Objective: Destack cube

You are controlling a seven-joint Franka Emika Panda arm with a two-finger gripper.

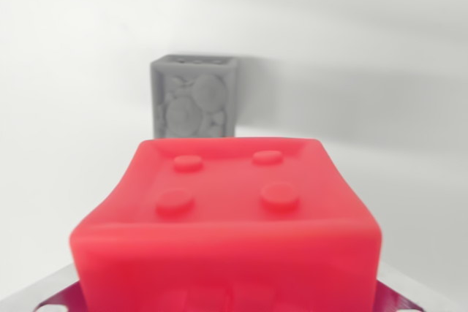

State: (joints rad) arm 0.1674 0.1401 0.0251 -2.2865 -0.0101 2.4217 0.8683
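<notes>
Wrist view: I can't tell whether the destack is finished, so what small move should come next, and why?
Probably lower the red cube straight down to the white surface and release. It fills the foreground close to the camera, apparently held, well apart from the grey cube behind it. The fingers are only partly visible, so the grip is only inferred.

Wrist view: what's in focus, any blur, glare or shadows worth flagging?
Wrist view: the red cube fills the foreground, slightly soft, its lower front edge smeared; the grey cube behind is blurrier, its surface detail mushy. Lighting is even and diffuse, no hard glare; a soft shadow falls toward the wrist view's right of the grey cube on the white surface.
</notes>
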